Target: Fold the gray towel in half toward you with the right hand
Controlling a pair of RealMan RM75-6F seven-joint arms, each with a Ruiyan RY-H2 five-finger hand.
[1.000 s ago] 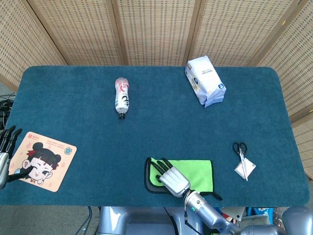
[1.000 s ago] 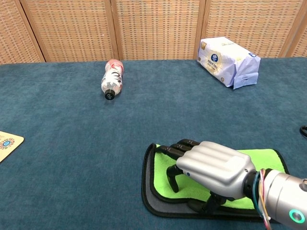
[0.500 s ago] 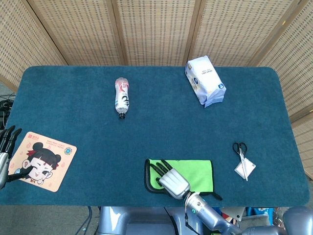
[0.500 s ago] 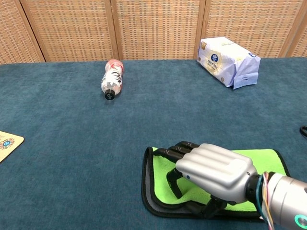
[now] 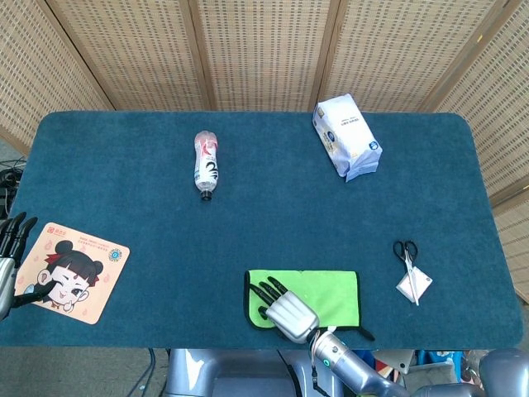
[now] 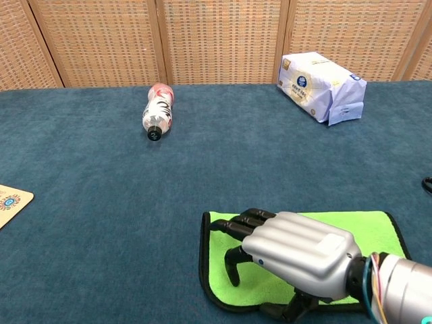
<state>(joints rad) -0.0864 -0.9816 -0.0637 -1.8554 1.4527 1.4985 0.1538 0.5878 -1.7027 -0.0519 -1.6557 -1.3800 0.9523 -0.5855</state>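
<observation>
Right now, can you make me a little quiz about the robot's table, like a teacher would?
1. True or false: the bottle is standing upright.
2. Which thing lies nearest the scissors? A) the cartoon mat B) a small white packet C) the bottle
3. Fill in: the right hand is over the ___ towel.

Key: 1. False, it lies on its side. 2. B. 3. Green on top, with a dark edge.

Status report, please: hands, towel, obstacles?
Right hand over towel, fingers spread, grip unclear. Left hand idle at table edge by mat. Towel lies flat, green face up. Nothing in the way.
</observation>
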